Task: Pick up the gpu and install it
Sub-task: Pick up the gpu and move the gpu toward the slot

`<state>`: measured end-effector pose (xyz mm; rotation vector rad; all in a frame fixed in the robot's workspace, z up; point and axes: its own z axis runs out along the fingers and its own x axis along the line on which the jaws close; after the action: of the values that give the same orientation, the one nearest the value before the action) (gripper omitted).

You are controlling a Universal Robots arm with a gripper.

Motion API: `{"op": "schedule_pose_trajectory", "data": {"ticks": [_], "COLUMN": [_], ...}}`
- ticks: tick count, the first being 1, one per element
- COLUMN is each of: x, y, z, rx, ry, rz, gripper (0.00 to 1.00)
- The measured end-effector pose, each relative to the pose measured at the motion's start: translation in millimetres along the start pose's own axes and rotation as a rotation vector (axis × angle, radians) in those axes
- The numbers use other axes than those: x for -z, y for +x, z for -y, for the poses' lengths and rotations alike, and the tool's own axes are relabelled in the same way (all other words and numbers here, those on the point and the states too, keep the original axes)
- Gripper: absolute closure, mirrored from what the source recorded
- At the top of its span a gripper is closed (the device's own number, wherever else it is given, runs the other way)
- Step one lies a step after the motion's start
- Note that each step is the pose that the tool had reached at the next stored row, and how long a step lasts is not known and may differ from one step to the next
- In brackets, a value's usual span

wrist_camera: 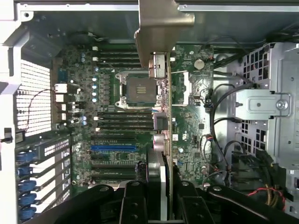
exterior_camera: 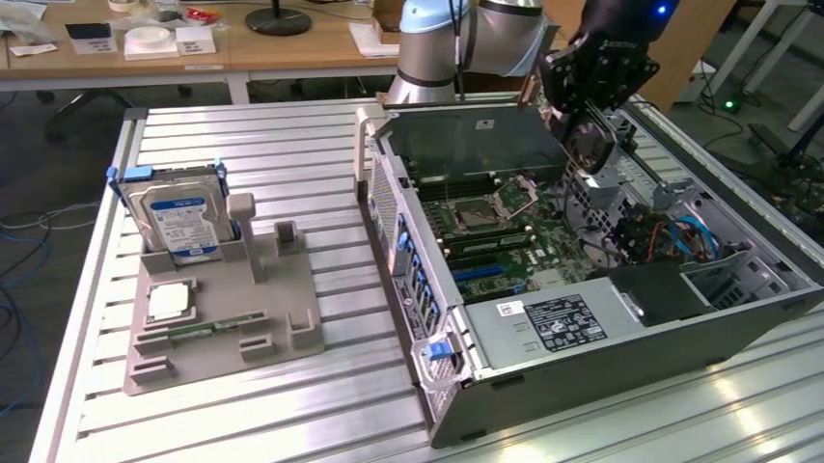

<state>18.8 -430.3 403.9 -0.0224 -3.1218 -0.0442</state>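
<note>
1. Exterior view: the gripper (exterior_camera: 590,101) hangs over the far right of the open computer case (exterior_camera: 618,357), clamped on the gpu (exterior_camera: 589,145). The card hangs on edge, clear above the motherboard (exterior_camera: 496,231). On the exterior view's left, the hard drive (exterior_camera: 180,217) stands in its grey holder (exterior_camera: 258,318), well apart.
2. Wrist view: the gpu (wrist_camera: 161,93) is seen edge-on. Its metal bracket (wrist_camera: 163,23) is at the end away from the fingers (wrist_camera: 133,200), which grip it from both sides. The blue slot (wrist_camera: 114,148) and the CPU socket (wrist_camera: 140,88) lie beneath.
3. To do this well, I judge the card's connector edge should be brought parallel to its slot, then lowered straight, since a tilt could jam it.
4. The exterior view gives the card's height above the board, while the wrist view gives its line against the slots.
</note>
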Motion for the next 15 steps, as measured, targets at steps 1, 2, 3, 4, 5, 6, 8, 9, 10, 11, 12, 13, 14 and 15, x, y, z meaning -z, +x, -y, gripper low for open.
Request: {"op": "schedule_pose_trajectory", "data": {"ticks": [1,2,3,4,5,6,8,9,10,11,12,13,14,15], "x": [-0.1,-0.1,-0.2,-0.2,-0.2,-0.3,-0.4,-0.4,-0.4,-0.5,-0.6,-0.6,-0.6,-0.7], "y": [-1.8,-3.7,-5.7,-7.5,-9.3,-11.1,-14.8,-16.7,-18.5,-20.3,-22.2,-24.0,-25.8,-27.6], "z": [0.0,-0.1,-0.1,-0.1,-0.1,-0.1,-0.2,-0.2,-0.2,-0.3,-0.3,-0.3,-0.3,-0.4], "rx": [0.000,0.000,0.000,0.000,0.000,0.000,0.000,0.000,0.000,0.000,0.000,0.000,0.000,0.000], "ry": [-0.0001,-0.0001,-0.0002,-0.0001,0.0001,-0.0001,0.0000,0.0000,0.0000,-0.0001,-0.0001,0.0000,0.0000,-0.0001], "rz": [0.0001,0.0000,0.0001,0.0001,0.0000,0.0001,0.0000,0.0001,0.0001,0.0000,0.0001,0.0000,0.0000,0.0000], "gripper": [0.72,0.72,0.72,0.72,0.72,0.72,0.72,0.72,0.72,0.72,0.72,0.72,0.72,0.72]}}
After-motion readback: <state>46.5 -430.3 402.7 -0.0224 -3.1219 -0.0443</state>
